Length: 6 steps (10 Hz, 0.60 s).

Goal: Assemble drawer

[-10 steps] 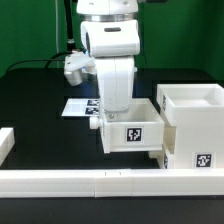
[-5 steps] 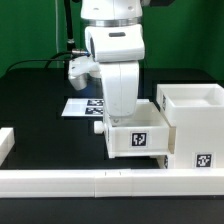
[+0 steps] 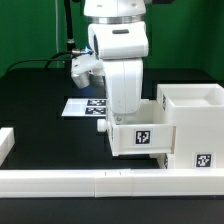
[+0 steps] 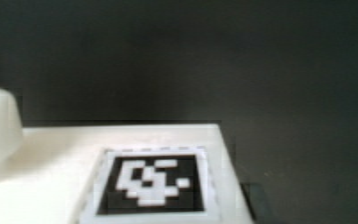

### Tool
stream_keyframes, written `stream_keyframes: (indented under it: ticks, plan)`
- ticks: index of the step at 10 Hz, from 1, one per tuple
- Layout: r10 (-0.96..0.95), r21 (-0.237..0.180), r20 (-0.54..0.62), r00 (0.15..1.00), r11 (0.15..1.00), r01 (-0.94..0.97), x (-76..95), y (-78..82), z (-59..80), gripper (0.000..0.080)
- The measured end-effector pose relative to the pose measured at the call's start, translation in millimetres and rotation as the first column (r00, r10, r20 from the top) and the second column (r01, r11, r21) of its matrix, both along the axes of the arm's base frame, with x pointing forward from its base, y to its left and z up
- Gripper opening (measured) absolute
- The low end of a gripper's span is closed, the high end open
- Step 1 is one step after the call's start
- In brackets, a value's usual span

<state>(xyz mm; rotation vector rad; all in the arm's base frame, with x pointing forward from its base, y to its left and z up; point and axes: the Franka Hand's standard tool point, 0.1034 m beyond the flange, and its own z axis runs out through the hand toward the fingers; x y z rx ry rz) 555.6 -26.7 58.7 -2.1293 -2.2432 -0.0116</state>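
One white tagged tray [image 3: 140,137] sits partly inside the housing [image 3: 193,125].

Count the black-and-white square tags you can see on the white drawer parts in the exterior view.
2. One is on the front of the tray below the arm; one is low on the front of the housing at the exterior view's right. Others may be hidden on faces turned away.

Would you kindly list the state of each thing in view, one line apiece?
Tray: upright, tag facing the camera, pressed against the housing.
Housing: upright, open at the top.
Hand: above the tray, grip not visible.
Marker board: flat on the table.
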Motion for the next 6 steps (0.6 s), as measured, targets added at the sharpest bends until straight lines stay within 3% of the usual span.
stream_keyframes:
  ticks: [6]
  plan:
    - [-0.015,0.003,-0.006,1.000,1.000,0.015,2.5,9.2,1.1,0.0038]
